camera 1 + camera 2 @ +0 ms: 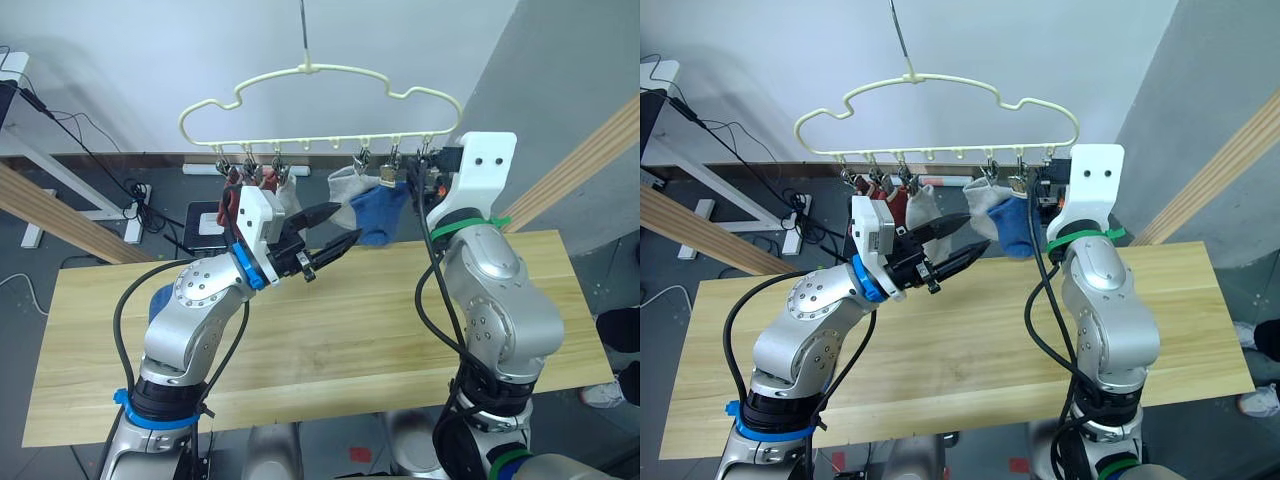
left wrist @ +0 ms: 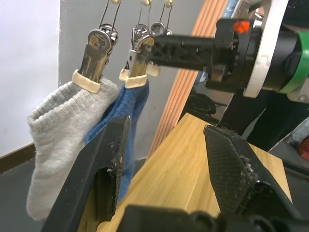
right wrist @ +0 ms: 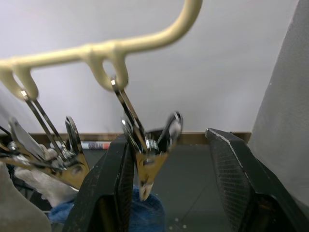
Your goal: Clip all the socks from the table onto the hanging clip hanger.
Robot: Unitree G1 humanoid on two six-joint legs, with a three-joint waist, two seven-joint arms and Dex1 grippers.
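**Five socks hanging, one blue sock waiting on the table**

Two rust red socks point(image 1: 232, 200) are hanging at the left end of the clip hanger point(image 1: 320, 100), with a light grey sock point(image 1: 923, 205) clipped just beside them. On the table point(image 1: 330, 340) a blue sock point(image 1: 160, 298) is peeking out behind the left arm. The left gripper point(image 1: 330, 232) is hovering with fingers spread, holding nothing. Further right, another grey sock point(image 2: 58, 145) and a blue one point(image 1: 382, 215) are dangling. The right gripper point(image 3: 166, 183) is reaching up around the last clip point(image 3: 147, 159), fingers apart. The remaining sock looks light and floppy; pinching it near the cuff should work best.
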